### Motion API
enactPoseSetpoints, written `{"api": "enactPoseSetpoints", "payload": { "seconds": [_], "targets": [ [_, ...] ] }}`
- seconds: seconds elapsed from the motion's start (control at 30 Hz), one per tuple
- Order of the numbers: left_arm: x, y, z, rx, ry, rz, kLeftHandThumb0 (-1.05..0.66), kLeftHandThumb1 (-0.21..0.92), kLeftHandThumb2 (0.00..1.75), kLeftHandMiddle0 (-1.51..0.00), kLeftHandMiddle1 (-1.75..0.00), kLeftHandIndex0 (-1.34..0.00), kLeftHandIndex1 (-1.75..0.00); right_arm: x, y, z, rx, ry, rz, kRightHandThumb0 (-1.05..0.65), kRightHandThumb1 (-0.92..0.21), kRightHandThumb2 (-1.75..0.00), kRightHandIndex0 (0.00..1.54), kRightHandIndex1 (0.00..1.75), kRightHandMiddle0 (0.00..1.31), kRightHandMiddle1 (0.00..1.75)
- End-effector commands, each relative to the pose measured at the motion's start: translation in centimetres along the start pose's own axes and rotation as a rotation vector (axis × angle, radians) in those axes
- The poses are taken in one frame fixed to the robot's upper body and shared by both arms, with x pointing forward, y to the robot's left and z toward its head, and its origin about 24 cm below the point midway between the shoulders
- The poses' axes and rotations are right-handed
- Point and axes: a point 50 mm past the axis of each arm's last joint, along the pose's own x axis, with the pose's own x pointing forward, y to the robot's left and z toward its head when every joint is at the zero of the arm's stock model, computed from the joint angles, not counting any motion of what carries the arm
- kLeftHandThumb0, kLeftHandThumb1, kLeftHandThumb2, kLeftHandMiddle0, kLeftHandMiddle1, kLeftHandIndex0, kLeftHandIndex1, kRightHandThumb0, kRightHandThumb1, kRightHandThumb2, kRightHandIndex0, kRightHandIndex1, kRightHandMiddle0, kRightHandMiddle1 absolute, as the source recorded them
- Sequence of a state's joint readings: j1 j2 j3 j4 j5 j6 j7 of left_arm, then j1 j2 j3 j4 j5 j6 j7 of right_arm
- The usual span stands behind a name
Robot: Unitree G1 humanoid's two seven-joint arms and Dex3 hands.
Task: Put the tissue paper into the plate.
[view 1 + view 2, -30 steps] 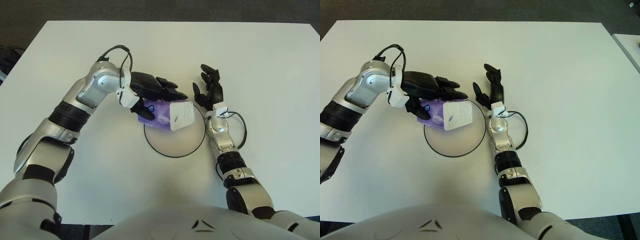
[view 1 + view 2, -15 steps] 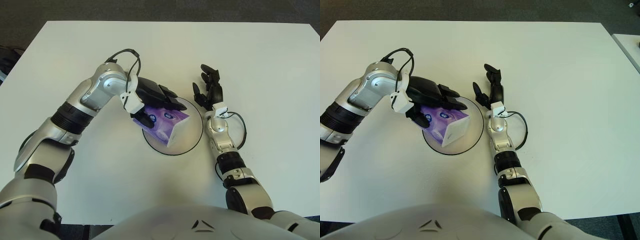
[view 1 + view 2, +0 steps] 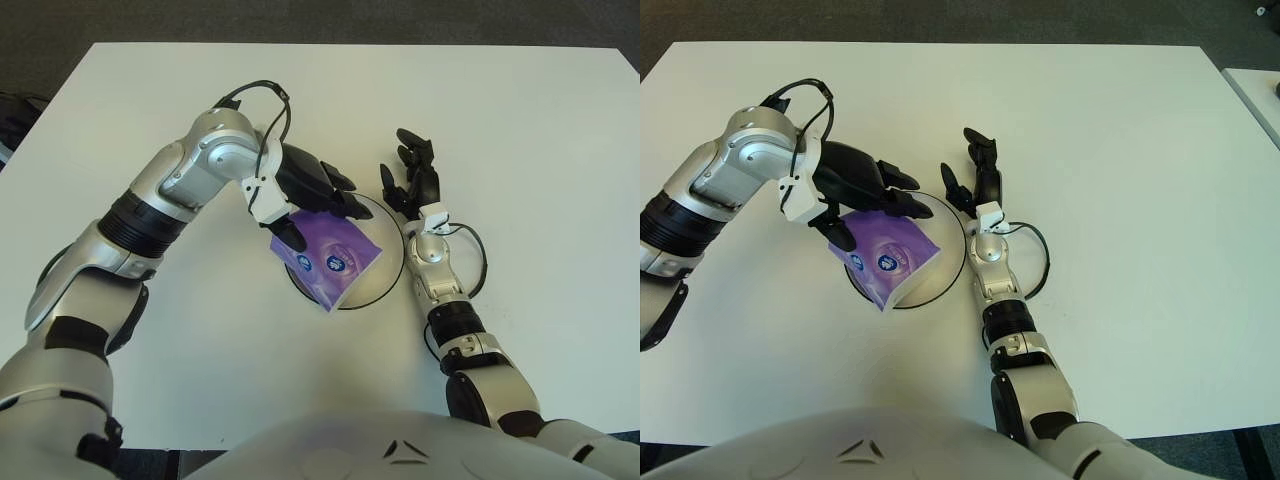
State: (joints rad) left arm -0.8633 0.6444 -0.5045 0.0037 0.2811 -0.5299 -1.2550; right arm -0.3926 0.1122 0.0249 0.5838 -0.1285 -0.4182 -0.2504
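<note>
**Operator:** Purple tissue pack (image 3: 330, 258) is now over the plate (image 3: 385, 285), near the middle of the white table (image 3: 520, 120). A second ago it was held at the plate's far-left rim with its white end face towards me; half a second ago it had tipped and come down. Now its broad purple face is up and its lower corner reaches the plate's near rim.

**Inspector:** Grip status?

**Operator:** My left hand (image 3: 305, 190) is on the pack's upper edge, fingers (image 3: 345, 205) curled over the top and the thumb over the left side. I judge it is holding, not yet released.

**Inspector:** Is the pack seated?

**Operator:** I cannot tell whether it touches the plate. It sits tilted and appears to overhang the near-left rim slightly.

**Inspector:** Right hand?

**Operator:** My right hand (image 3: 412, 180) shows just beside the plate's far-right rim, fingers spread, holding nothing, idle.

**Inspector:** Assessment?

**Operator:** Transport looks essentially done. What remains, in my judgement, is to open the fingers. The risk is the pack tipping off the near rim.
</note>
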Motion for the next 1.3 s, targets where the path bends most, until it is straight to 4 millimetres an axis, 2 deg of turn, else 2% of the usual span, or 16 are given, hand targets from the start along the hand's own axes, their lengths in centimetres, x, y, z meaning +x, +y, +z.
{"api": "enactPoseSetpoints", "payload": {
  "seconds": [0.0, 0.93, 1.13, 1.27],
  "targets": [
    [-0.3, 0.0, -0.1, 0.018, 0.011, -0.03, -1.05, 0.92, 0.89, 0.0, 0.0, 0.0, 0.0, -4.1, -0.3, -5.8, -0.021, 0.305, 0.002, -0.65, -0.92, -0.5, 0.15, 0.54, 0.0, 0.78],
    [-0.6, -1.0, -0.9, -0.071, 0.012, 0.037, -1.05, 0.92, 0.96, 0.0, 0.0, 0.0, 0.0, -4.1, 0.2, -6.0, -0.063, 0.301, 0.047, -0.69, -0.92, -0.54, 0.14, 0.52, 0.0, 0.75],
    [-0.9, -1.3, -1.2, -0.121, -0.018, 0.167, -1.05, 0.92, 0.94, 0.0, 0.0, 0.0, 0.0, -4.4, -0.4, -7.2, -0.037, 0.341, 0.061, -0.59, -0.92, -0.57, 0.12, 0.5, 0.0, 0.73],
    [-1.5, -1.3, -1.7, -0.142, -0.028, 0.31, -1.05, 0.92, 0.93, 0.0, 0.0, 0.0, 0.0, -4.5, -0.3, -6.9, -0.049, 0.306, 0.075, -0.61, -0.92, -0.63, 0.08, 0.45, 0.0, 0.65]
  ]
}}
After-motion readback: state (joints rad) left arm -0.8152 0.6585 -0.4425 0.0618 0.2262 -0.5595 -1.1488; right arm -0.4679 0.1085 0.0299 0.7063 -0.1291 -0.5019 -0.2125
